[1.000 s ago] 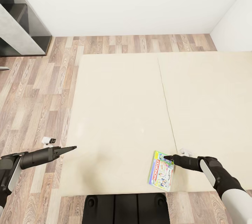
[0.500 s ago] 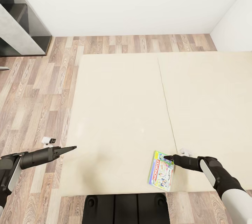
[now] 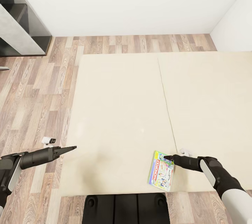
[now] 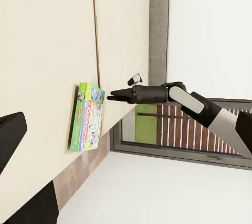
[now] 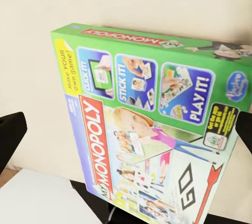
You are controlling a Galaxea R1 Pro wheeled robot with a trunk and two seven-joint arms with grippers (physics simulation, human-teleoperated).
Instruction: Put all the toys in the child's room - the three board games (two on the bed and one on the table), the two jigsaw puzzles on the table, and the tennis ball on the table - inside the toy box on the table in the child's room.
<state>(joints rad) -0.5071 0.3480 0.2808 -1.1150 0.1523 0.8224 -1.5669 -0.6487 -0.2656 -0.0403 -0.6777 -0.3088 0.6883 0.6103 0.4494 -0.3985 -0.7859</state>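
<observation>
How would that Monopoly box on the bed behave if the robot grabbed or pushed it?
The Monopoly box looks flat, thin and stiff, so it probably won't flop. It lies flat on the bed, so a push would likely slide it, not roll it. The right tool would probably have to pinch an edge.

Bed [image 3: 122,105] top open; only board game [image 3: 161,171] near front edge, shelf unit [image 3: 21,24] well apart.

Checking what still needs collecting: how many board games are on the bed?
1. A Monopoly board game lies flat near the bed's near edge, just left of the mattress seam, with the right pincer at its far right corner. No second game shows on the visible mattress.
</observation>
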